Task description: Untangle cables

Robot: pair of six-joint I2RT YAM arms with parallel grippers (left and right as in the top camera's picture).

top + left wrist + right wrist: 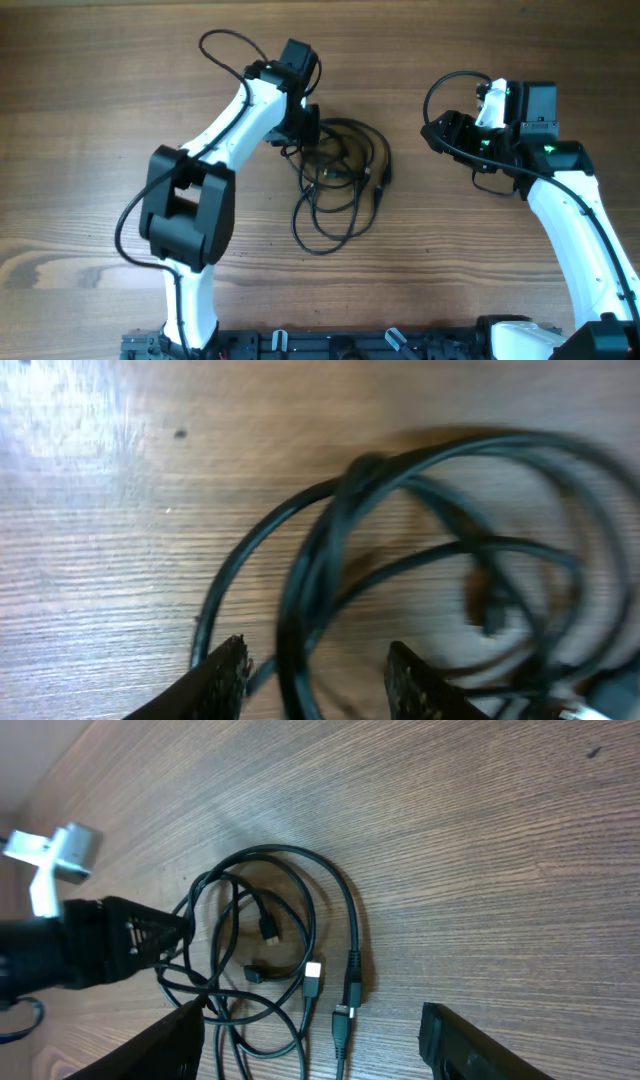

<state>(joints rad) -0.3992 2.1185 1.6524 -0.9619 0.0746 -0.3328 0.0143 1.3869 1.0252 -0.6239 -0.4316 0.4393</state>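
A bare wooden surface (pixel 100 100) carries everything. The cables (pixel 335 185) lie on it in one loose heap of overlapping loops, directly under the left hand (pixel 318 678). That hand is open, its fingers parted with a couple of strands running between them, nothing pinched. The right hand (pixel 310 1042) is also open and empty, with the heap lying out ahead of its fingers.

The cords look thin, light and limp, probably smooth-jacketed, so a pinched strand should drag its neighbours along rather than lift clear. The firmer holds are likely the plug ends, such as the silver-tipped plug (pixel 312 978) nearest the right hand, or the outer loop (pixel 345 900) beyond it.
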